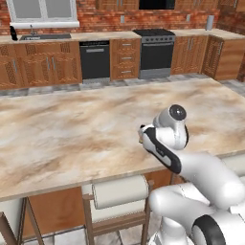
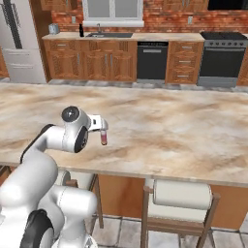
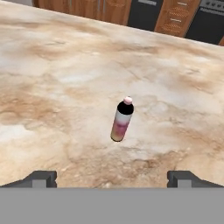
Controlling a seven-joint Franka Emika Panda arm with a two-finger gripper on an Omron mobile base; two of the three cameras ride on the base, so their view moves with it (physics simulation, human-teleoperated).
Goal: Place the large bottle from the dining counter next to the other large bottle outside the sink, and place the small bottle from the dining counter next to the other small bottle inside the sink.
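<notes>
Beige-brown marbled stone dining counter spanning mid-frame; brick-walled kitchen with wooden cabinets behind.
Small tan-and-pink bottle with dark shoulder standing upright at centre; gripper hovering, jaws spread wide, holding nothing.

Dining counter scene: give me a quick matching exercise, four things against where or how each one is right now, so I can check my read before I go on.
Things:
1. small bottle
2. black bottle
3. stool
4. end effector

Places or states:
A. beside the sink on the far counter
B. open, above the dining counter
C. standing upright on the dining counter
D. at the dining counter's near edge, seat back just below the top

Pairs: 1-C, 2-A, 3-D, 4-B
</notes>
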